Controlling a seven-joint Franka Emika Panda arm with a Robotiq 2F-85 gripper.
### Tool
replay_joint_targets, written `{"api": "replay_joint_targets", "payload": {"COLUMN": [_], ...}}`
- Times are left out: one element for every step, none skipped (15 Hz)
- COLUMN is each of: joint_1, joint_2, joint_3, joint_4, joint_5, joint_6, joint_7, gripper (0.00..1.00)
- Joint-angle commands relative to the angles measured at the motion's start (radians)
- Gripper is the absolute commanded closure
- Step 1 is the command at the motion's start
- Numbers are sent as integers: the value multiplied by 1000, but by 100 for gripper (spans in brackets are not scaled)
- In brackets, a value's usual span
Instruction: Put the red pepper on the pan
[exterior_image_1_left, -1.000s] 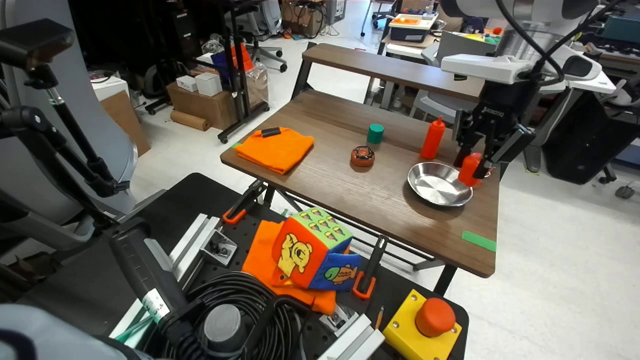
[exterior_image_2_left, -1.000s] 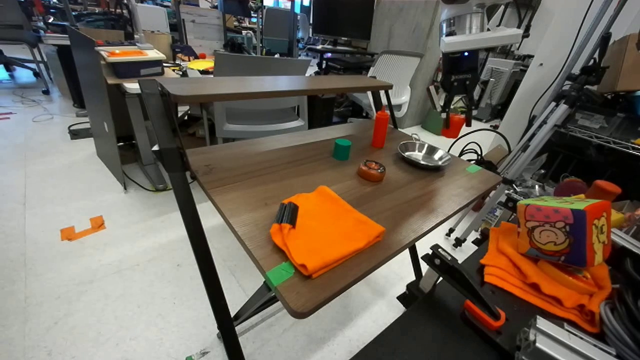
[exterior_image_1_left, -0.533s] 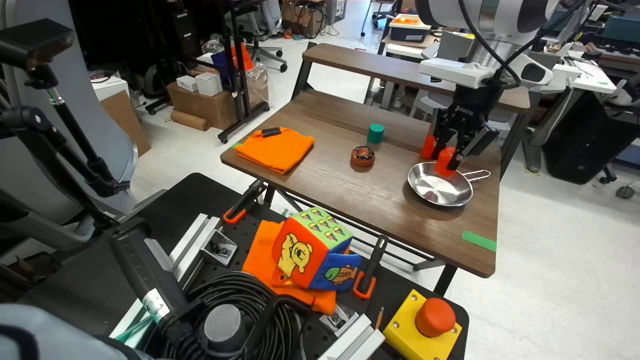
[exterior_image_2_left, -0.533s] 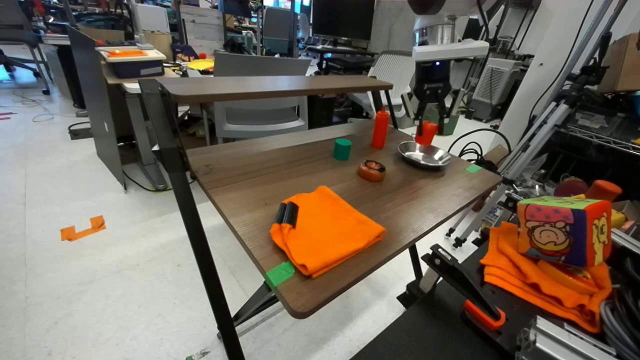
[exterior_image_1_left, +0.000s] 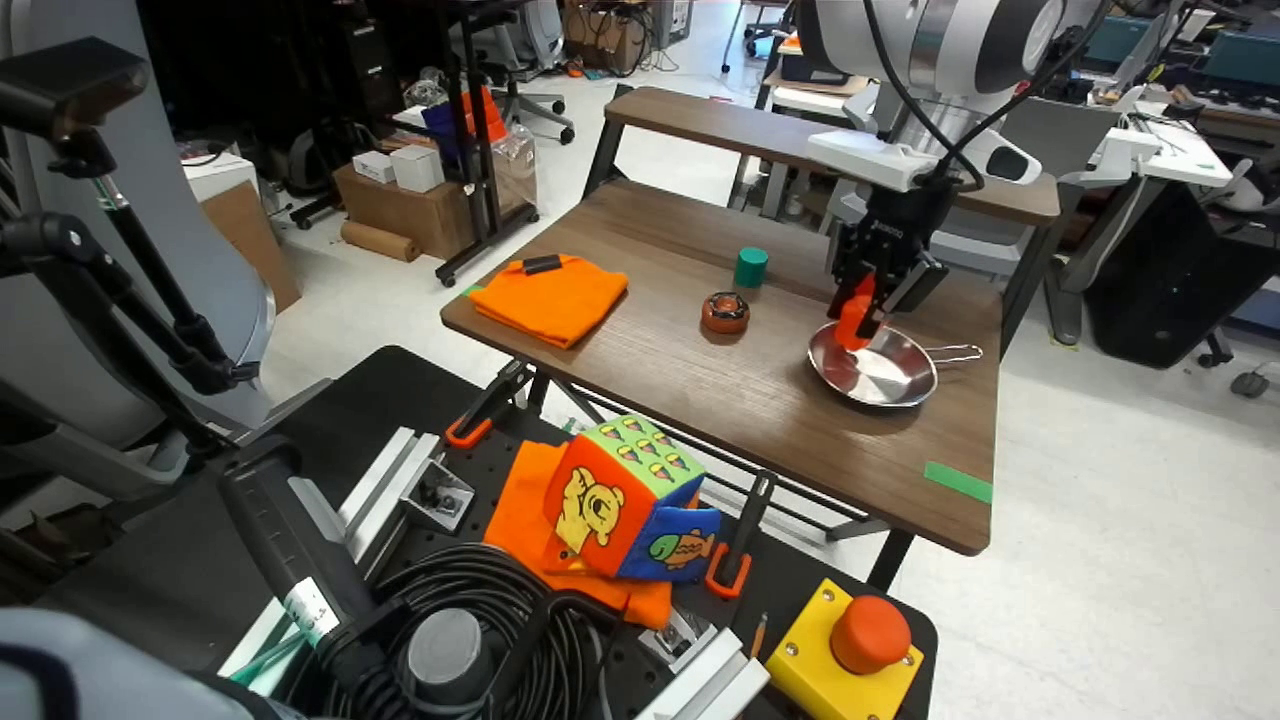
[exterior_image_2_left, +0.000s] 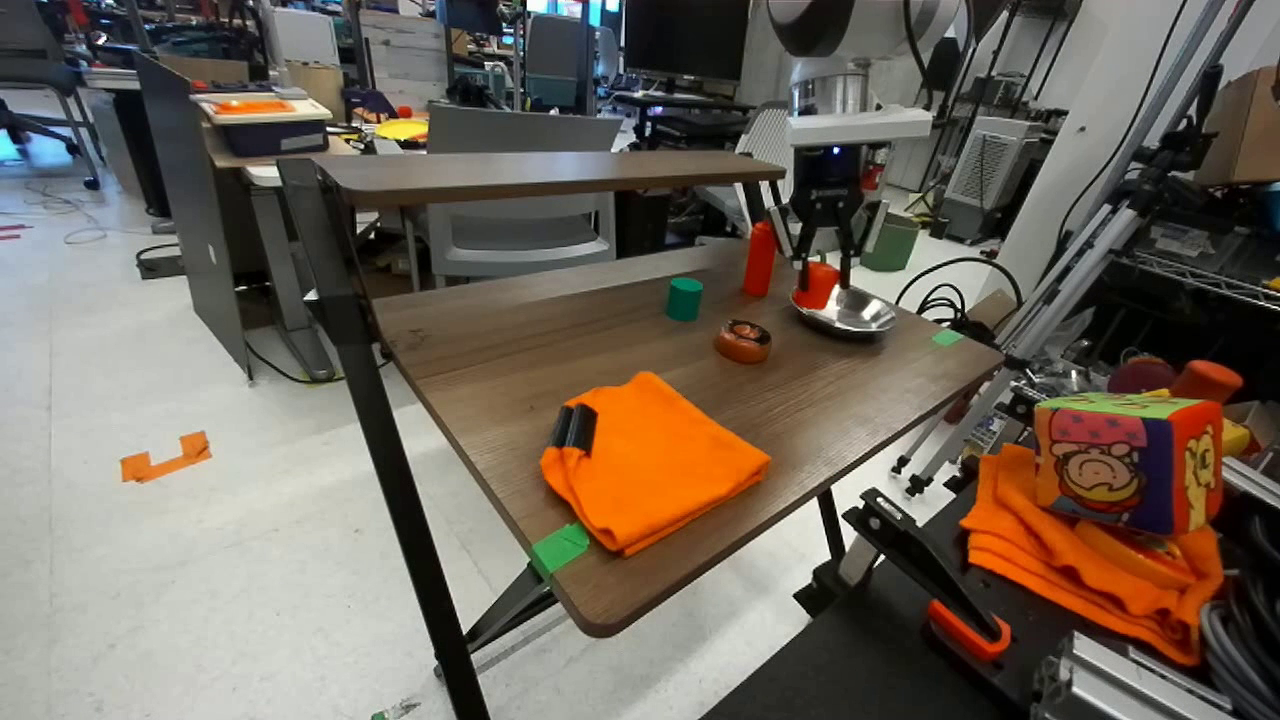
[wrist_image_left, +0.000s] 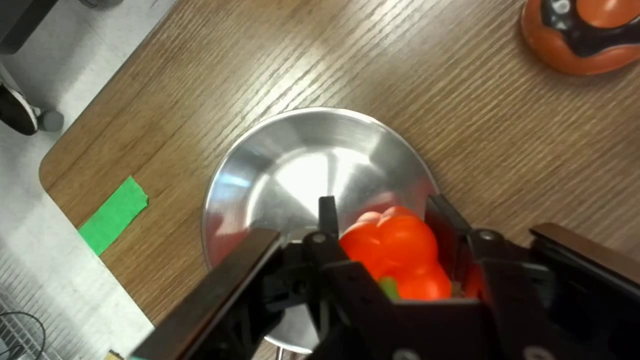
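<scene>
Shifted toward one green cylinder (exterior_image_2_left: 684, 299): one gripper (exterior_image_2_left: 824, 284), clasping one red pepper (wrist_image_left: 400, 242); one pan (wrist_image_left: 300, 185) also, slightly; pepper over pan, near rim, contact unclear; one red bottle (exterior_image_2_left: 760, 262) nearby.

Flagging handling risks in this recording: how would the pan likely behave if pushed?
The pan would probably slide rather than tip: it is wide and shallow. Its thin metal rim suggests it is stiff and fairly light. The handle jutting from one side might make it swivel.

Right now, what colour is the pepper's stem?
Green; the stem shows best in the wrist view.
</scene>
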Motion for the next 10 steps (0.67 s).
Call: {"api": "replay_joint_targets", "payload": {"joint_1": [-15,-22,-27,-29,-30,-32,-32,-31,-29,-27], "joint_2": [6,5,7,9,14,15,18,19,21,17], "joint_3": [1,3,4,2,-1,-3,-6,-11,-17,-21], "joint_4": [22,18,17,16,14,10,9,8,10,7], "joint_5": [32,43,53,57,60,62,59,56,51,49], "joint_6": [-43,-52,-63,-79,-91,-98,-102,-103,-100,-97], "joint_7": [-15,-18,-18,-15,-9,-6,-2,5,14,18], "gripper": [78,78,78,78,30,27,20,16,14,7]}}
